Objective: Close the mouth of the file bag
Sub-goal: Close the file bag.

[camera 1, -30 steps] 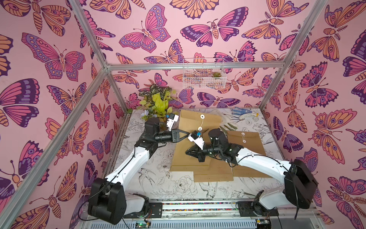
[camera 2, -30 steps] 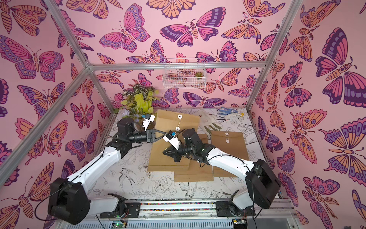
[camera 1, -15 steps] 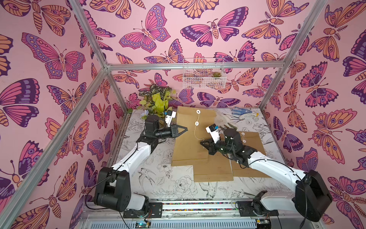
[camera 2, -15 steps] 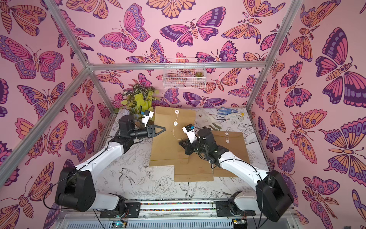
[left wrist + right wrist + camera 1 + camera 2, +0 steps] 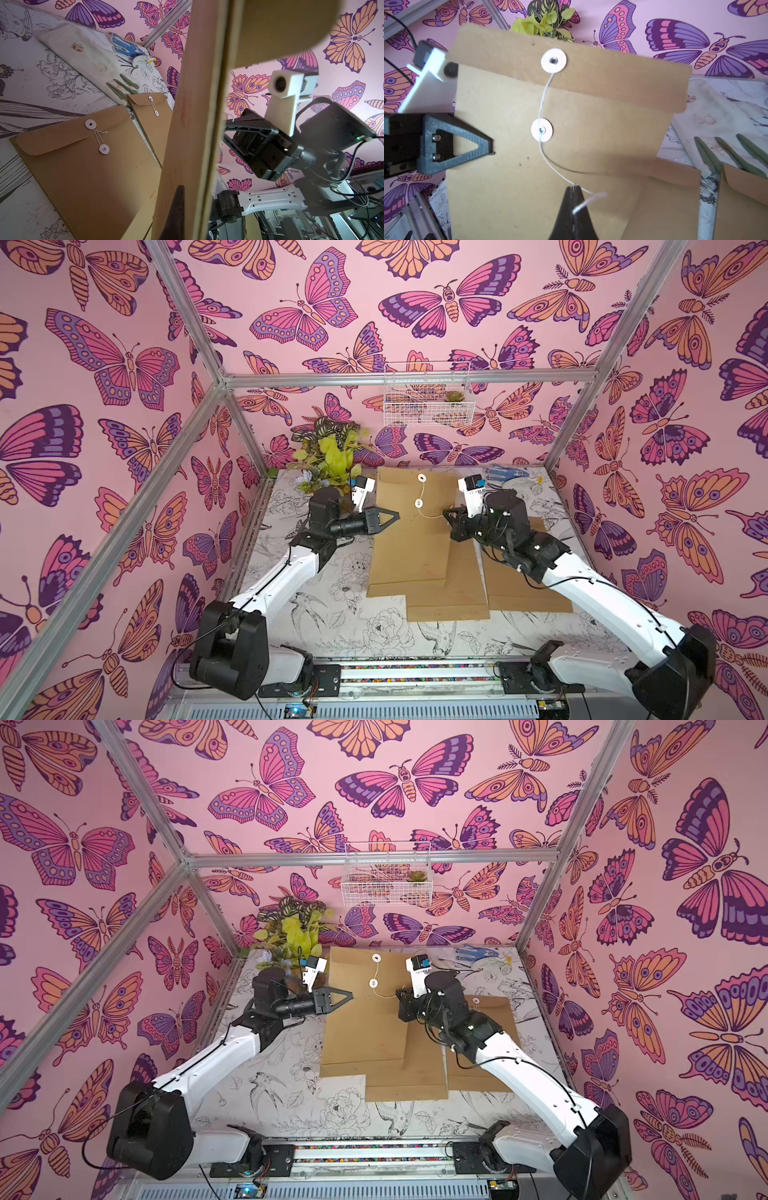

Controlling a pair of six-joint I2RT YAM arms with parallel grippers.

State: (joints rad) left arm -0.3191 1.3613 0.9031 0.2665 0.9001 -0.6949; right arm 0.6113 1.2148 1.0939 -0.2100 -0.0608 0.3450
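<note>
Right gripper is pinched tight on the string near its loose end, file bag right ahead of it, left gripper clamped on its edge. Worry: the thin string slips out, or a tug yanks the bag free

No legible text, label or number.

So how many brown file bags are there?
3. The raised bag, pinched by the left fingers; a middle bag flat, partly beneath it; a right bag under the right arm. Others might hide underneath.
</note>
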